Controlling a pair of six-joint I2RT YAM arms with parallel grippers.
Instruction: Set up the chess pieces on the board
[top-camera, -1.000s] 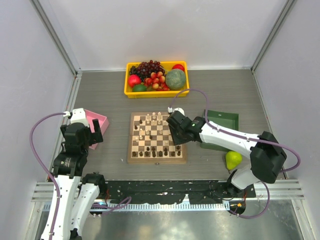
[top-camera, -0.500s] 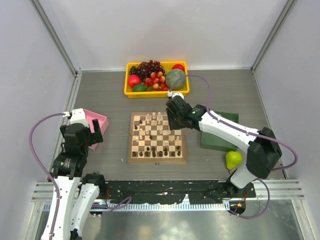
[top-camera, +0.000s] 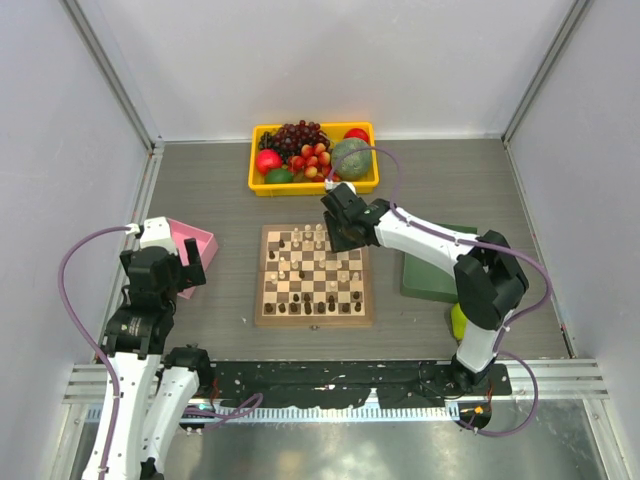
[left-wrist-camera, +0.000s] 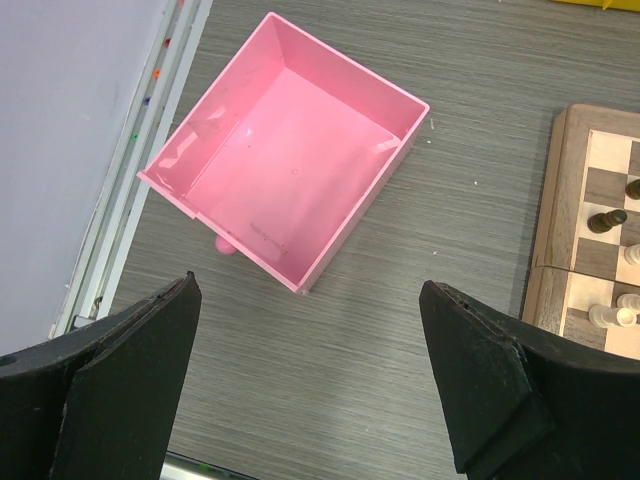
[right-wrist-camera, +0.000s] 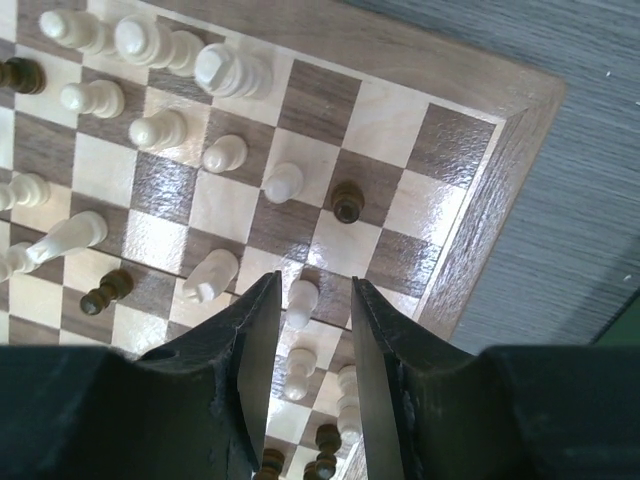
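Observation:
The board (top-camera: 262, 300) lies in the middle of the table with cream and dark chess pieces (top-camera: 300, 262) spread over it. My right gripper (top-camera: 336, 234) hovers over the board's far right corner. In the right wrist view it (right-wrist-camera: 314, 288) is open by a narrow gap, and a cream pawn (right-wrist-camera: 301, 303) stands on a square between the fingers, closer to the left one. A dark pawn (right-wrist-camera: 347, 203) stands just ahead of the tips, and several cream pieces (right-wrist-camera: 225, 70) fill the far rows. My left gripper (left-wrist-camera: 310, 290) is wide open and holds nothing. It is over bare table left of the board (left-wrist-camera: 560, 200).
A pink tray (left-wrist-camera: 290, 160) sits just ahead of my left gripper, near the left wall. A yellow crate (top-camera: 255, 160) of fruit stands behind the board. A green tray (top-camera: 425, 278) and a pear (top-camera: 457, 322) lie to the right, partly under my right arm.
My right arm has swung from the board's near right side to its far right corner. The left arm has not moved.

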